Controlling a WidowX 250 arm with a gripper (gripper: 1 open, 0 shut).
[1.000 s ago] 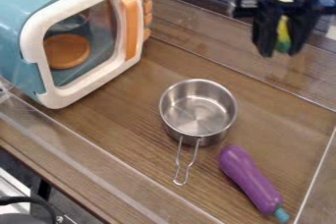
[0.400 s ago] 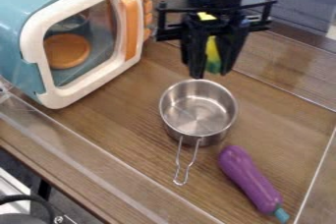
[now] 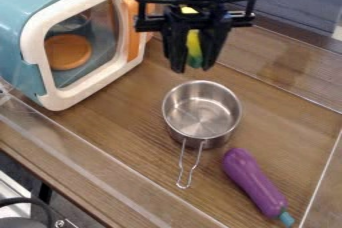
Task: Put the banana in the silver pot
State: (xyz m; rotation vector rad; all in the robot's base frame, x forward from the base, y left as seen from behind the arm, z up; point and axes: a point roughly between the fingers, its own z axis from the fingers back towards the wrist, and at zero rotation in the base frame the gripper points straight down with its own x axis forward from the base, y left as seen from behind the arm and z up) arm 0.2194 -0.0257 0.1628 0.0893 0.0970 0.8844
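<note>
Gripper: the black gripper [image 3: 195,52] points down, clenched on the banana [image 3: 198,44], which hangs upright between its fingers [image 3: 175,52].
Banana: yellow, held in the air above the wooden table [image 3: 287,112], behind and higher than the silver pot [image 3: 202,111]; not in the pot.
Silver pot: upright and empty, near the middle of the table, its wire loop handle [image 3: 186,167] pointing toward the near edge.
Open room: bare wood lies to the right of the pot and behind it; the gap between pot and microwave is narrower.
Edges: a clear raised wall [image 3: 326,187] runs along the table's right and near sides.
Eggplant: the purple toy eggplant [image 3: 255,183] lies just right of the handle, near the right wall.
Microwave: teal and white, door closed, at the left.
Writing: none can be read.
</note>
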